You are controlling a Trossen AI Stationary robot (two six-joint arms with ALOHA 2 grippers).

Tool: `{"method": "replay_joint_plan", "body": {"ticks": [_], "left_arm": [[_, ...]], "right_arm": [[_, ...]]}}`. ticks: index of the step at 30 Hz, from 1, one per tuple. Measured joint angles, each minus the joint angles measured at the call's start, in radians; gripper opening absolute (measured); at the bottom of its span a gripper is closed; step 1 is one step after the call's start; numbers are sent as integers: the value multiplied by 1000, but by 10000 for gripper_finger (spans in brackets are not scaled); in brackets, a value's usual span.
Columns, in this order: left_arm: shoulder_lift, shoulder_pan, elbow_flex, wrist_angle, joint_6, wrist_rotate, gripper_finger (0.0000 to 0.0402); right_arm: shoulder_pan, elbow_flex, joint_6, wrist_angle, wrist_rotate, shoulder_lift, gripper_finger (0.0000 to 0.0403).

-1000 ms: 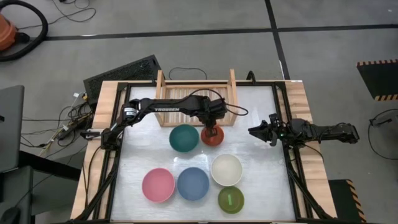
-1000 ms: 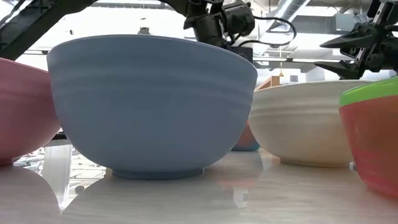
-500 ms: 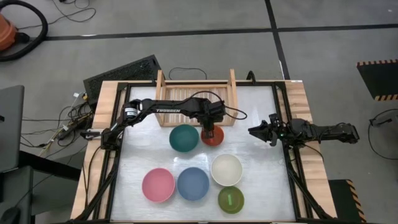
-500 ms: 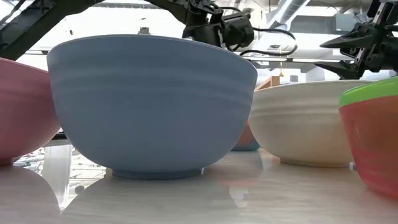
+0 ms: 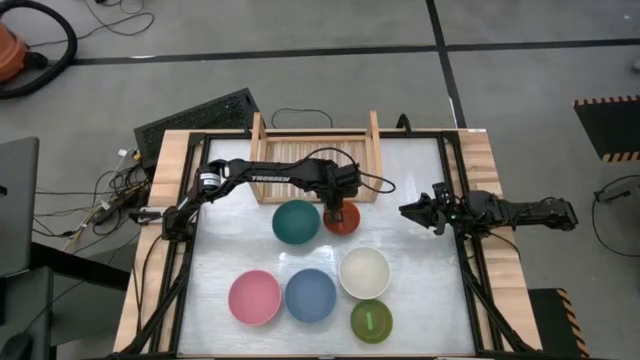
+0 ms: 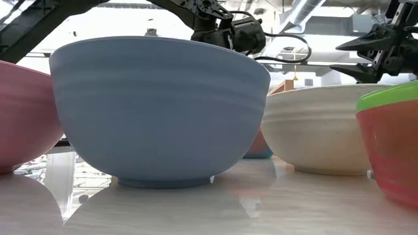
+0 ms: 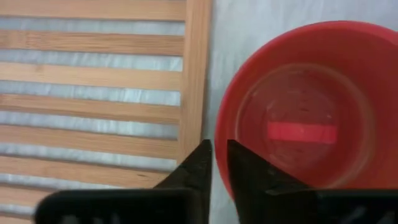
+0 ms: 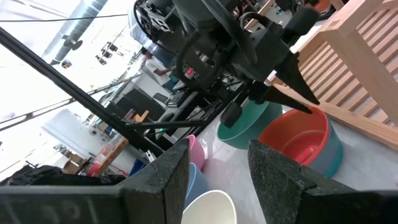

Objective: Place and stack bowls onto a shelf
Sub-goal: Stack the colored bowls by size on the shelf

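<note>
My white desk [image 5: 420, 300] carries the light wooden slatted shelf [image 5: 315, 160], with no bowls on it. Just in front sits the small red-orange plastic bowl [image 7: 298, 106]. My left arm's fingers [image 7: 219, 167] opened a moment ago and have narrowed over its rim, nearly closed; I judge the pinch is forming. The right arm's fingers [image 8: 217, 168] wait open at the desk's edge.

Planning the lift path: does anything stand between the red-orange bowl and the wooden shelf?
Nothing visible does. The red-orange bowl sits right beside the shelf, with only bare tabletop and the shelf's front rail between them. The left gripper is pinched over the bowl's rim on the shelf side. The slats show empty.
</note>
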Motion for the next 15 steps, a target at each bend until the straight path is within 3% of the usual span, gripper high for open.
{"method": "replay_joint_plan", "body": {"ticks": [4, 15], "left_arm": [[0, 1, -2, 2, 4, 8, 6], [0, 2, -3, -1, -5, -11, 6]], "right_arm": [[0, 0, 0, 0, 0, 0, 189], [0, 0, 0, 0, 0, 0, 189]]}}
